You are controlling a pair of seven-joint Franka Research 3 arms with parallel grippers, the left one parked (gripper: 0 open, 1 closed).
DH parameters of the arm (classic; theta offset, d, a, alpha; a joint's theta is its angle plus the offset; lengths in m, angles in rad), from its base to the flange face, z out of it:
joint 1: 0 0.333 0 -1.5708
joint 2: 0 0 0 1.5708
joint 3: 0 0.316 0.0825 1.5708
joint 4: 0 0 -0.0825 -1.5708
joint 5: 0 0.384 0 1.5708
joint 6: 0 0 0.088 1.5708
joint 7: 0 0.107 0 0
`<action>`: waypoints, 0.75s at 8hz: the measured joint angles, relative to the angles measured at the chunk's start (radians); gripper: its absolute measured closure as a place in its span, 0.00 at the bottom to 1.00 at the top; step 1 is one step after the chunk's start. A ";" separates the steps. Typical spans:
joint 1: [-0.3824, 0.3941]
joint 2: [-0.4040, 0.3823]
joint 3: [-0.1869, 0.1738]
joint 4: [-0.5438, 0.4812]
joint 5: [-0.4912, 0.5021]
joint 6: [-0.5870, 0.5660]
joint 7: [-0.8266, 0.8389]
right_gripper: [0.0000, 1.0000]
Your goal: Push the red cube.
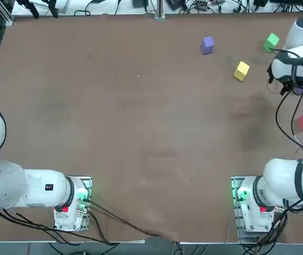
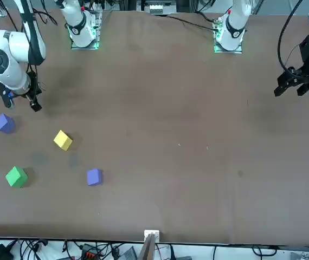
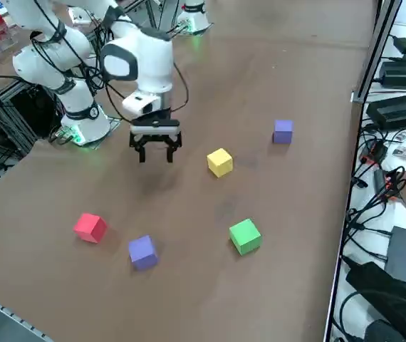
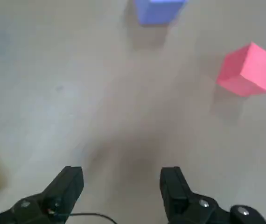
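- The right pincer (image 3: 156, 151) hangs above the bench (image 3: 274, 235) with its two fingers apart and nothing between them; the wrist view shows only bare bench surface in the gap.
- It points straight down and looks to be raised off the surface, judging by its shadow on the bench in the right side view. That suits travelling over the blocks, not yet shoving one.
- The red cube (image 3: 90, 227) sits well apart from the pincer, near the bench's right edge and nearer the robot's base than the pincer is. It rests flat, touching nothing.
- A blue cube (image 3: 142, 251) lies just beside the red one, on its far side. A push away from the robot could drive one into the other.
- A yellow cube (image 3: 219, 162) stands near the pincer, to its left and a little farther out. A green cube (image 3: 245, 236) and a second blue cube (image 3: 283, 131) lie farther out still, clear of the red one.
- One moment cannot settle whether the red cube has already been shoved to its spot or awaits contact.
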 joint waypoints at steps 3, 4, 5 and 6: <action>0.076 0.051 0.000 0.169 0.047 -0.124 -0.198 0.00; 0.092 0.082 0.000 0.252 0.099 -0.178 -0.290 0.00; 0.102 0.110 0.000 0.329 0.147 -0.216 -0.388 0.00; 0.105 0.130 -0.001 0.386 0.171 -0.236 -0.497 0.00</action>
